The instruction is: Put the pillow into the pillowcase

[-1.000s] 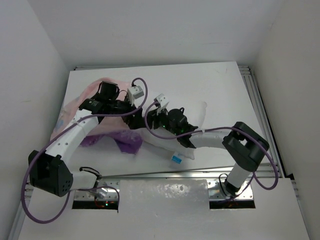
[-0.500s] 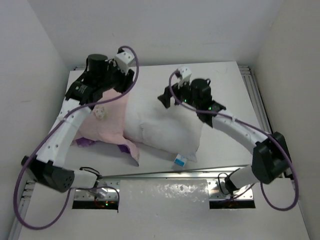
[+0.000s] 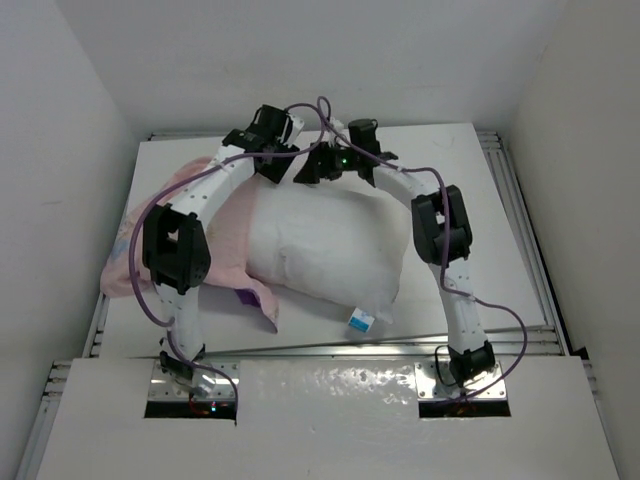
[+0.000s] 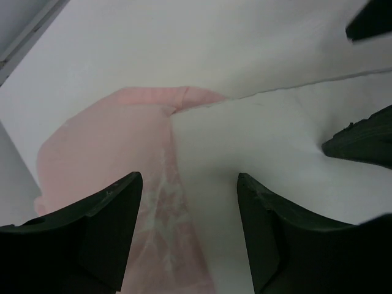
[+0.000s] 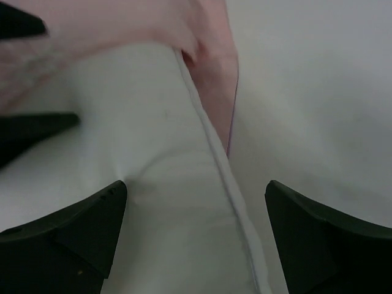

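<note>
Reading outward from my bases: the nearest thing is the small blue-and-white tag point(image 3: 360, 321) at the near right corner of the pillow point(image 3: 335, 250). The pillow lies plump on the white table point(image 3: 450, 170), long axis across me, left to right, with the right end a little nearer. It is almost wholly bare.

Beside it on my left is the pillowcase point(image 3: 185, 235), limp, pink side up, with a purple flap showing at its near edge. It touches the pillow's left end and laps over that end at the far corner. From above I cannot tell how far the pillow's end sits inside the mouth, if at all.

Farther out, both arms reach over to the pillow's far left corner, side by side and close together. Left gripper point(image 4: 190, 184): jaws spread wide, nothing between them, hanging above the line where pink cloth meets white cushion. Right gripper point(image 5: 195, 187): jaws also spread and empty, over the pillow's far seam, with the pink hem just beyond.

Judgement: the move turns on that hem. It lies just beyond the right gripper, so the right arm is the nearer one to take it. The sack must travel rightward along the pillow's long axis.

The tabletop is smooth and bare beyond the corner, with room to the right. White walls point(image 3: 330, 60) close in the far side and both flanks.
</note>
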Motion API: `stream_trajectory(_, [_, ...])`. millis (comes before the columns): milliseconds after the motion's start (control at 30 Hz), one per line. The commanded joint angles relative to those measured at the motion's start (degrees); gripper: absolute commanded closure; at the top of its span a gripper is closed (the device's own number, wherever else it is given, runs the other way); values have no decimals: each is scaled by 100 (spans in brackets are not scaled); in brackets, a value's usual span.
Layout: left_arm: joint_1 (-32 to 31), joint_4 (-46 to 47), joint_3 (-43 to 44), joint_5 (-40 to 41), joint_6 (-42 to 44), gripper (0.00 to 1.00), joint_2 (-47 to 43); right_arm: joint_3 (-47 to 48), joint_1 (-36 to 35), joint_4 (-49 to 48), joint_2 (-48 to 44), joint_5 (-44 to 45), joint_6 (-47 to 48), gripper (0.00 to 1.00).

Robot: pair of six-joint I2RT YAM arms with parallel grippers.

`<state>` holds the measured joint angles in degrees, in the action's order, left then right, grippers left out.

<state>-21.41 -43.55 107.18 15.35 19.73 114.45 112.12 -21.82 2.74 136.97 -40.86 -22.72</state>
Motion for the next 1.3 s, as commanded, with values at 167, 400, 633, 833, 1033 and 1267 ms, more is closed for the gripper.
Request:
stream_trajectory(167, [-4,-180,23,767,75,42,-81,-1084,-94,-2058,164,-2082,-1376,9])
stream_trajectory(400, [58,-670,-223,531,137,68,-90,-1657,-278,-2356,-12,-2567,-1217,35])
stream_trajectory(633, [-117,-1419,356,-735,-48,100,-247,-2306,-287,-2656,-574,-2270,-1262,96])
stream_trajectory(833, [-565,-498,374,-1350,277,100,-1046,-3718,-428,-2709,-2189,-1181,-647,100])
stream_trajectory(1033, [-838,-233,699,-1913,462,100,-1364,-5453,-788,-3191,-4694,1430,207,100])
stream_trajectory(1267, [-1207,241,760,-2624,603,100,-1584,-6307,-1543,-4238,-6005,2942,742,100])
